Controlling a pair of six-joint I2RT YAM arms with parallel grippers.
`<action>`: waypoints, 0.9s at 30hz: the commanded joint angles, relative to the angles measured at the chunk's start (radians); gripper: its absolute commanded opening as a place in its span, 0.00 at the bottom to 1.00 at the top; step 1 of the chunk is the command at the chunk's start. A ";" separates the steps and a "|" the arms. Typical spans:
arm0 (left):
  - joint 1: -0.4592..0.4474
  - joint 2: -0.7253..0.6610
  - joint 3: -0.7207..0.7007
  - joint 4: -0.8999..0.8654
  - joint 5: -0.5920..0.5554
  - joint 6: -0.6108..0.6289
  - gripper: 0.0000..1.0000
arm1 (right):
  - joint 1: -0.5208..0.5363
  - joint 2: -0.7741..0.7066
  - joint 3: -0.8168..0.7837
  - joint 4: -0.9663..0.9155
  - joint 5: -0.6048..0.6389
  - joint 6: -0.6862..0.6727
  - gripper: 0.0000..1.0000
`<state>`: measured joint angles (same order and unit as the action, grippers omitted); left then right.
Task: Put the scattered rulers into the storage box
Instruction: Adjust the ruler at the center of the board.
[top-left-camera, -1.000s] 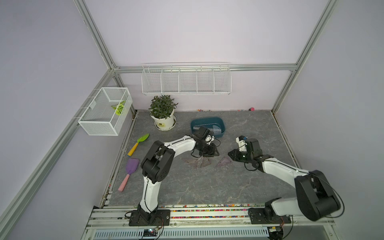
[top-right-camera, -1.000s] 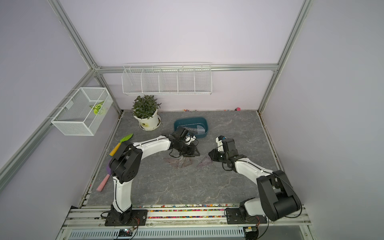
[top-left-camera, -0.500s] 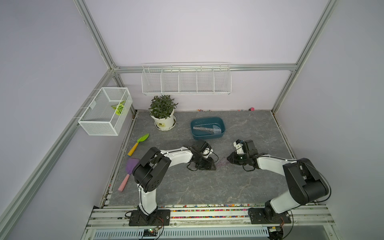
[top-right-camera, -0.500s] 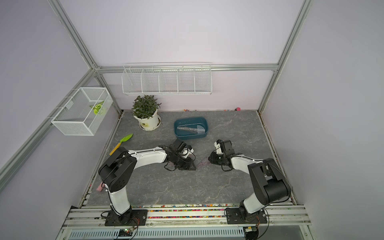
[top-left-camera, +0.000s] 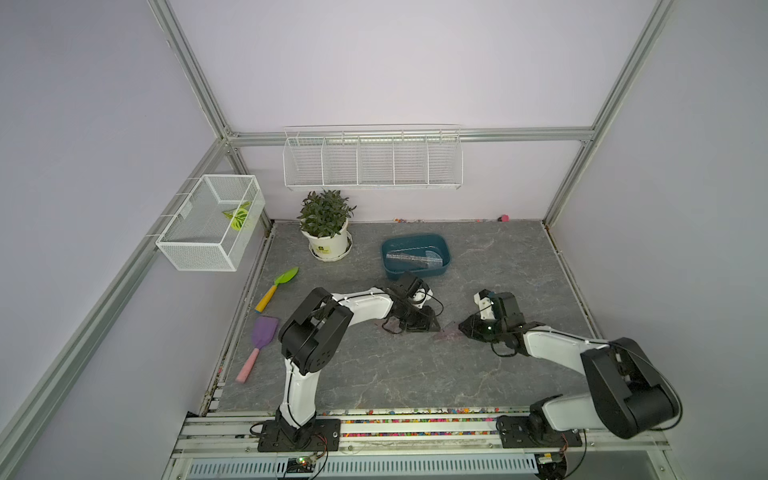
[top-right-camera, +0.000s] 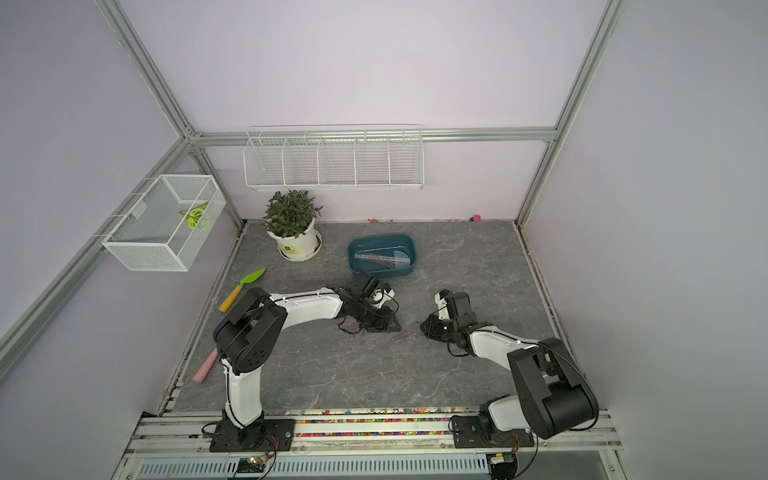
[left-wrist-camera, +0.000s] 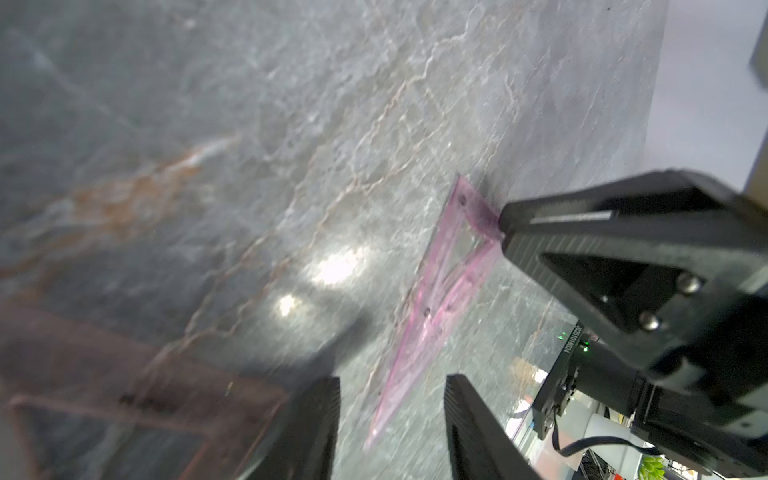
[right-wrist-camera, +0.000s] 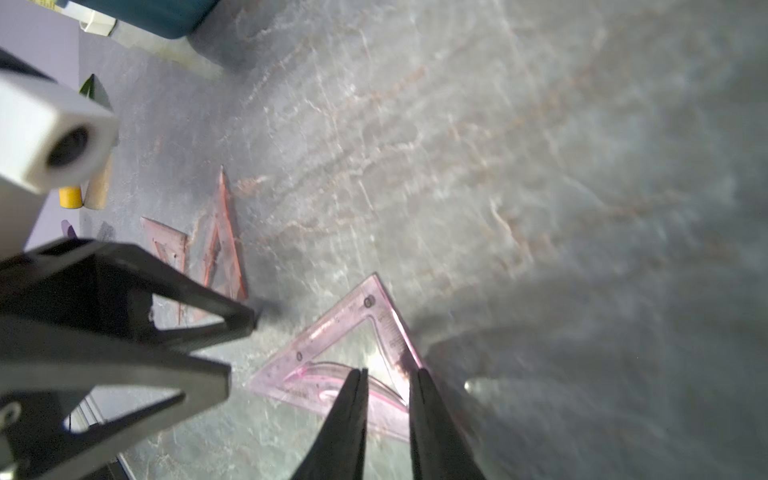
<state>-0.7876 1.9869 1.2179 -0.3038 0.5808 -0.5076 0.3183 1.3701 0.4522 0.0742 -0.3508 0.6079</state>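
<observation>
Robot arms: two, left arm (top-left-camera: 365, 305) and right arm (top-left-camera: 557, 345). Each carries one end effector: left end effector (left-wrist-camera: 390, 380), right end effector (right-wrist-camera: 390, 372).

Storage box (top-left-camera: 415, 272): one.

Rulers inside it: one bluish protractor (top-left-camera: 435, 255) and at least one straight strip (top-left-camera: 405, 261). The pile is too small to count further.

Rulers loose on the counter (top-left-camera: 374, 374): one pink set square (right-wrist-camera: 332, 328) and two reddish-brown triangular pieces, the nearer piece (right-wrist-camera: 232, 249) and the partly hidden piece (right-wrist-camera: 166, 241).

Potted plant (top-left-camera: 327, 226): one.

Green trowel (top-left-camera: 278, 286): one.

Purple shovel (top-left-camera: 259, 345): one.

White wire baskets: two. One is a mesh basket (top-left-camera: 195, 249) holding one leaf (top-left-camera: 237, 216); the other is a wall rack (top-left-camera: 372, 160) of five compartments
</observation>
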 joint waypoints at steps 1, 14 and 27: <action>0.001 0.038 0.014 -0.019 -0.022 -0.001 0.47 | 0.017 -0.062 -0.042 -0.057 0.061 0.065 0.23; 0.036 -0.114 -0.086 -0.028 -0.070 -0.031 0.47 | 0.141 -0.193 -0.173 -0.063 0.235 0.253 0.21; 0.034 -0.158 -0.170 0.022 -0.019 -0.054 0.47 | 0.207 -0.224 -0.103 -0.093 0.221 0.169 0.22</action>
<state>-0.7456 1.8473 1.0637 -0.2981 0.5316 -0.5636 0.5251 1.2041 0.3218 0.1074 -0.1555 0.8330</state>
